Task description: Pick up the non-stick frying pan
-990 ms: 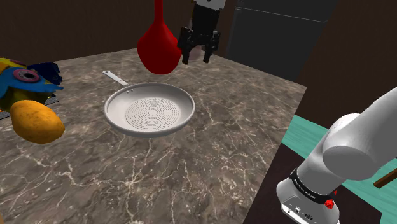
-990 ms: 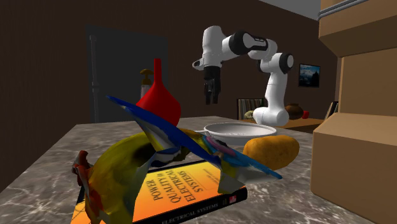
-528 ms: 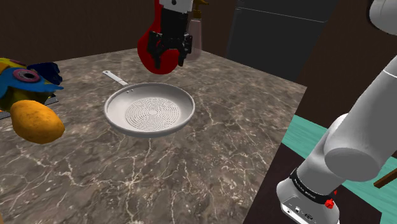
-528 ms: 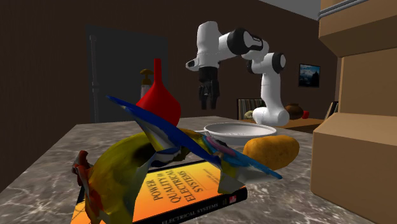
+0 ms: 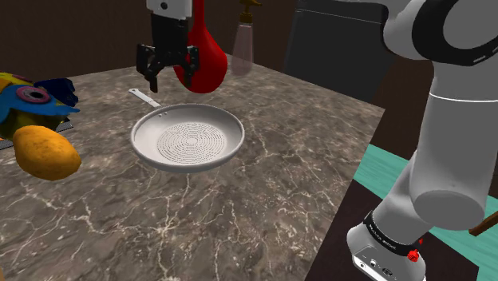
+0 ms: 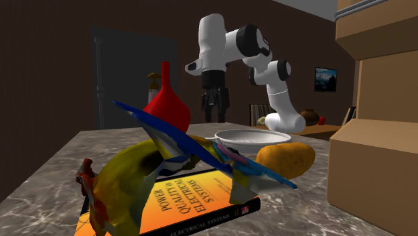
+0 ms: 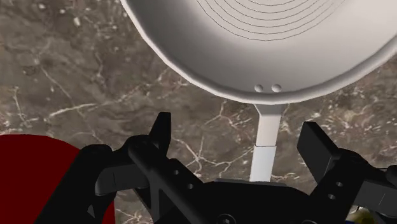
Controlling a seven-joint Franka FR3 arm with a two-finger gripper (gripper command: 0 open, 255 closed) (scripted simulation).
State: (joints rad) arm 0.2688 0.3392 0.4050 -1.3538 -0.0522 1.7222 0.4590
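Note:
A pale grey frying pan [image 5: 187, 140] with a ringed bottom rests on the dark marbled counter [image 5: 263, 199], its thin handle [image 5: 144, 97] pointing toward the shoulder view's upper left. My black gripper [image 5: 169, 78] hangs open just above that handle, pointing down. In the wrist view the handle [image 7: 266, 143] runs between the two spread fingers, nearer one fingertip [image 7: 316, 141], touching neither, and the pan's bowl [image 7: 267, 38] lies beyond my gripper [image 7: 238, 137]. From the second exterior view my gripper [image 6: 216, 115] hovers above and behind the pan [image 6: 251, 137].
A red long-necked vase [image 5: 206, 60] stands right behind the gripper, with a pale bottle [image 5: 243, 48] further back. A potato [image 5: 45, 152], a colourful toy [image 5: 28, 96] and a book [image 6: 194, 198] crowd the counter's left end. A cardboard box [image 6: 372, 181] stands nearby.
The arm has swung toward the shoulder view's left, carrying the gripper from beyond the pan's far rim, across the red vase, to above the handle. The fingers stayed open.

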